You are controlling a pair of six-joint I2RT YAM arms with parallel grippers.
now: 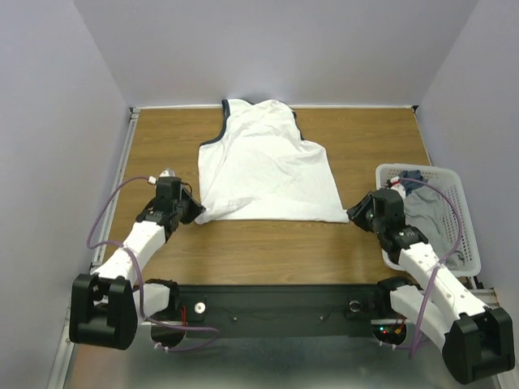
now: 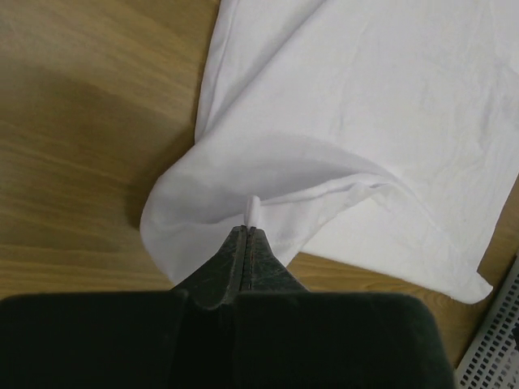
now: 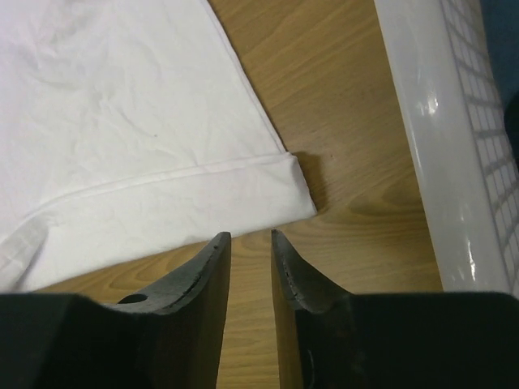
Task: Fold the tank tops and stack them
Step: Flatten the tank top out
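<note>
White tank top (image 1: 263,170) lay flat on worktop (image 1: 268,251) beside basket (image 1: 438,169). L end effector (image 2: 250,233) pinched hem corner farthest from basket (cloth puckered up). R end effector (image 3: 250,239), fingers spread, sat just short of corner nearest basket, prob. to pair grips for fold.

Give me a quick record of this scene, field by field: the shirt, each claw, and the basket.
white tank top: spread flat on table, neck away from arms
left claw: shut on its near left hem corner
right claw: open, just short of right hem corner, not touching
basket: at right, holds a grey top and a dark blue top
</note>
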